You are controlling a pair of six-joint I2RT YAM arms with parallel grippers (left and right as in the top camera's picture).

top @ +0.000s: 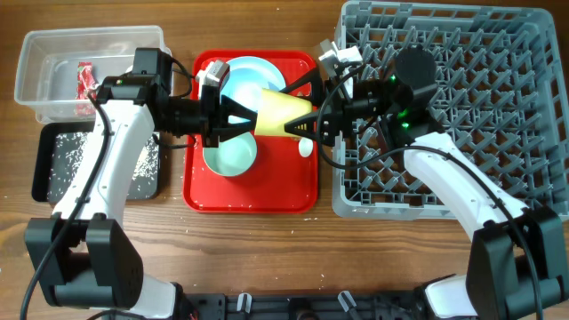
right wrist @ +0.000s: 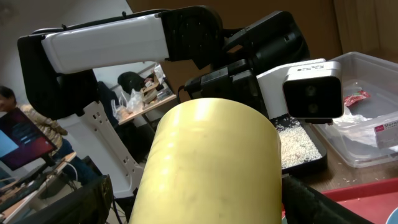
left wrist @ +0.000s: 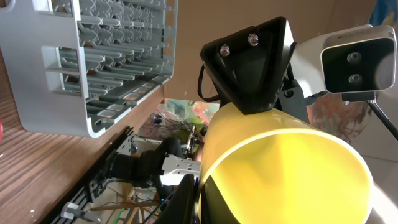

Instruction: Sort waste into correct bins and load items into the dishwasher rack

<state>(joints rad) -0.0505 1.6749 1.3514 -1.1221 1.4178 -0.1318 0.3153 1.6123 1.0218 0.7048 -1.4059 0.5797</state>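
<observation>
The yellow cup (top: 283, 114) hangs on its side above the red serving tray (top: 200, 191), between my two grippers. My left gripper (top: 233, 118) is shut on the cup's rim, one finger inside and one outside (left wrist: 199, 199); the cup (left wrist: 292, 174) fills the lower right of the left wrist view. My right gripper (top: 313, 118) is open around the cup's base (right wrist: 211, 162), its fingers (right wrist: 199, 205) on either side with a gap on the left. Pale blue dishes lie on the tray, one at the back (top: 253, 71) and a bowl (top: 233, 153) in front. The grey dishwasher rack (top: 462, 107) is to the right.
The clear tub (top: 89, 53) at back left holds the red wrapper (top: 86, 78). The black tray (top: 98, 164) in front of it holds white rice grains. A small white thing (top: 305, 147) lies on the red tray's right side. The rack's corner (left wrist: 93, 62) shows in the left wrist view.
</observation>
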